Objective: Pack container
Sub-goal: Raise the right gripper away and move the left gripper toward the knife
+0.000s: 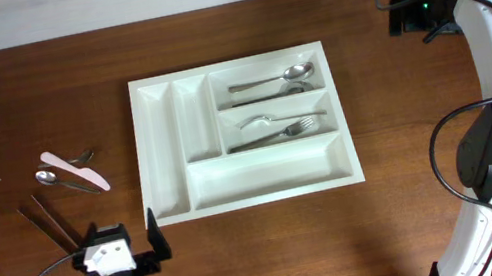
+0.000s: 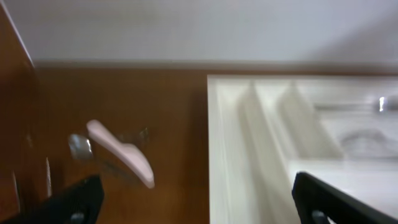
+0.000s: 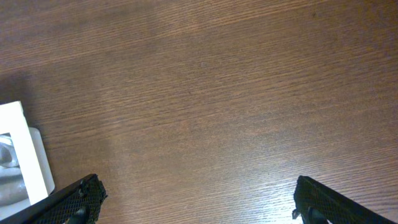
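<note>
Picking next: I judged the pink knife or spoon, left of the container, the target; descend straight, pinch across one handle.
Left gripper: jaws spread wide, empty, near the container's front-left corner.
Right gripper: jaws spread wide, empty, over bare table.
Container: sat mid-table, spoons and forks in two slots.
In the way: chopsticks lay beside my approach; knife crowded the spoon.

Spoon and fork inside container, loose utensils left of it
</note>
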Robot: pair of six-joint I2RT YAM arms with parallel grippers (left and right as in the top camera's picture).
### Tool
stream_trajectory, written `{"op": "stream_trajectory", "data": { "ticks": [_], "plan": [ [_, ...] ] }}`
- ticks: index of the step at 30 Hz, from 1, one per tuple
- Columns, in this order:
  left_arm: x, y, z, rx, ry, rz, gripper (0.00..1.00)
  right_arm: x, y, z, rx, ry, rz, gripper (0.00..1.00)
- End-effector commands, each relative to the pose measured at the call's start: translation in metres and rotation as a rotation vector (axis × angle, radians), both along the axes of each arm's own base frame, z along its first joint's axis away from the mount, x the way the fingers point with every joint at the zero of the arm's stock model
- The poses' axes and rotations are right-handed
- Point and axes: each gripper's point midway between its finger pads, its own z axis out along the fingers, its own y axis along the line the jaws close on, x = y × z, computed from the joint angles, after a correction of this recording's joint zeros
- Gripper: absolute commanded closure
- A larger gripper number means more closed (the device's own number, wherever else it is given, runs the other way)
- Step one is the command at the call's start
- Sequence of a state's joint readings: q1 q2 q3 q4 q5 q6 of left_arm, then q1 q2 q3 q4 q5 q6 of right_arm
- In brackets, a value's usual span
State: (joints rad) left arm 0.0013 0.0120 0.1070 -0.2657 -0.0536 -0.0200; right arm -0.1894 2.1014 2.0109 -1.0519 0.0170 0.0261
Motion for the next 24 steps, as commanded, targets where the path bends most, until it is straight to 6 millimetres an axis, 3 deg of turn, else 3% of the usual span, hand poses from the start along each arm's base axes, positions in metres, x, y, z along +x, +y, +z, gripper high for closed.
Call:
{"op": "stream_trajectory", "data": {
  "ticks": [1,5,9,13,15,17,19,21,24],
  "plan": [
    [0.001,0.014,0.056,-0.084,-0.229,0.085,0.01,-0.002,0.001,0.006,0.01,-0.012,-0.005,0.01],
    [-0.004,0.037,0.08,-0.078,-0.255,0.214,0.01,-0.002,0.001,0.006,0.01,-0.013,-0.005,0.01],
    [0.005,0.055,0.103,-0.059,-0.148,0.311,0.01,-0.002,0.001,0.006,0.01,-0.012,-0.005,0.01],
    [0.032,0.07,0.123,-0.042,0.027,0.363,0.01,-0.002,0.001,0.006,0.01,-0.012,-0.005,0.01],
    [0.055,0.074,0.128,-0.04,0.152,0.36,0.01,-0.002,0.001,0.006,0.01,-0.012,-0.005,0.01],
    [0.083,0.075,0.119,-0.04,0.336,0.342,0.01,-0.002,0.001,0.006,0.01,-0.012,-0.005,0.01],
    [0.095,0.075,0.108,-0.038,0.425,0.336,0.01,-0.002,0.001,0.006,0.01,-0.013,-0.005,0.01],
    [0.113,0.062,0.082,-0.071,0.538,0.259,0.01,-0.002,0.001,0.006,0.01,-0.012,-0.005,0.01],
    [0.121,0.037,0.039,-0.15,0.685,0.123,0.01,-0.002,0.001,0.006,0.01,-0.013,-0.005,0.01]
  ]
}}
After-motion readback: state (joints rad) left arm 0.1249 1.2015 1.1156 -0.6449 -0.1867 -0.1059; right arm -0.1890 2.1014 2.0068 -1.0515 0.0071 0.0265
